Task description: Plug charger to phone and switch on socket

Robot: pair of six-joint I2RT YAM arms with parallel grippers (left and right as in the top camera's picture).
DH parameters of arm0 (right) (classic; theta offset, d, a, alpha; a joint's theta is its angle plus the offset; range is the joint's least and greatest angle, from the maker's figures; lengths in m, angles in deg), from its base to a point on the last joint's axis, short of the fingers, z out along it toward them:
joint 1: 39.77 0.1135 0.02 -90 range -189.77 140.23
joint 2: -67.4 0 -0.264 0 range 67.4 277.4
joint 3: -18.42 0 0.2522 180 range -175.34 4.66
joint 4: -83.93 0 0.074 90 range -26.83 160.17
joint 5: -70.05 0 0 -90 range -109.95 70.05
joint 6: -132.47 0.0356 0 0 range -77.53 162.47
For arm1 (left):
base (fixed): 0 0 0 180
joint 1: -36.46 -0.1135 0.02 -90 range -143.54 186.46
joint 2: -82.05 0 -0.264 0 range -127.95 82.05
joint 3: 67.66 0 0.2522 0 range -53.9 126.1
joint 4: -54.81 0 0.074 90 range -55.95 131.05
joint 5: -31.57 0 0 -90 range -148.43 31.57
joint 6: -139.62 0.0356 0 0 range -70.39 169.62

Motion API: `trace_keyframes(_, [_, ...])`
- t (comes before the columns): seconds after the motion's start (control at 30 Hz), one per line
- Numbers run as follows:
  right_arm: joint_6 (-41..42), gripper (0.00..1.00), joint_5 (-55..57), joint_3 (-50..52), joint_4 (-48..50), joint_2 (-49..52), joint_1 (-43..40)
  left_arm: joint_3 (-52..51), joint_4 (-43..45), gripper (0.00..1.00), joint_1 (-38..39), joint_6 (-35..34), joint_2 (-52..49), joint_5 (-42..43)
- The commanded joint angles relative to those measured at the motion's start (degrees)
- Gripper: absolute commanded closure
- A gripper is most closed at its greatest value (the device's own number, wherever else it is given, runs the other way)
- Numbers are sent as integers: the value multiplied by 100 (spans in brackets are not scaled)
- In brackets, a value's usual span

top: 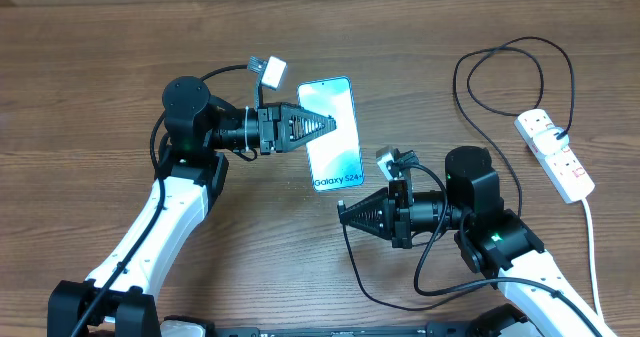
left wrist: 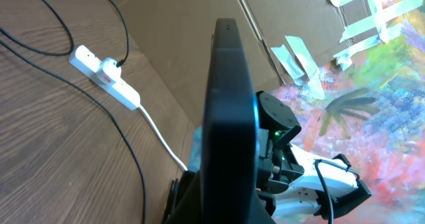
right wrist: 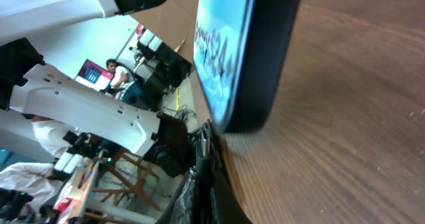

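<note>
The phone is showing light blue with a white strip; the socket is showing white, red-marked; the charger is showing black.

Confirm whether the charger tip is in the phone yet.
Out. Overhead, the bottom edge of the phone is bare, with the right gripper apart below it; the right wrist view shows nothing in that edge.

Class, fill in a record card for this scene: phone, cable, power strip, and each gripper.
phone: mid-table, screen up, nothing plugged in
left gripper: closed on the phone
right gripper: by the phone's lower end, seemingly closed on the cable tip
cable: black, plugged into the power strip
power strip: white, right side of the table; switch position too small to tell
</note>
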Motion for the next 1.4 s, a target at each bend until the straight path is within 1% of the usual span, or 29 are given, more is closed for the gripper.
trace_keyframes(0.0, [20,96,101,-170,208,-9,22,66,-85,96,13,125,-4,164])
trace_keyframes(0.07, [146,96,151,-173,341,-9,22,66,-129,96,13,127,-4,166])
trace_keyframes(0.47, [144,96,487,-173,442,7,22,66,-125,96,13,129,-4,164])
trace_keyframes(0.93, [275,96,205,-170,389,7,24,66,-127,96,13,278,-4,120])
trace_keyframes(1.37, [271,96,205,-170,291,7,24,66,-129,96,13,341,-4,66])
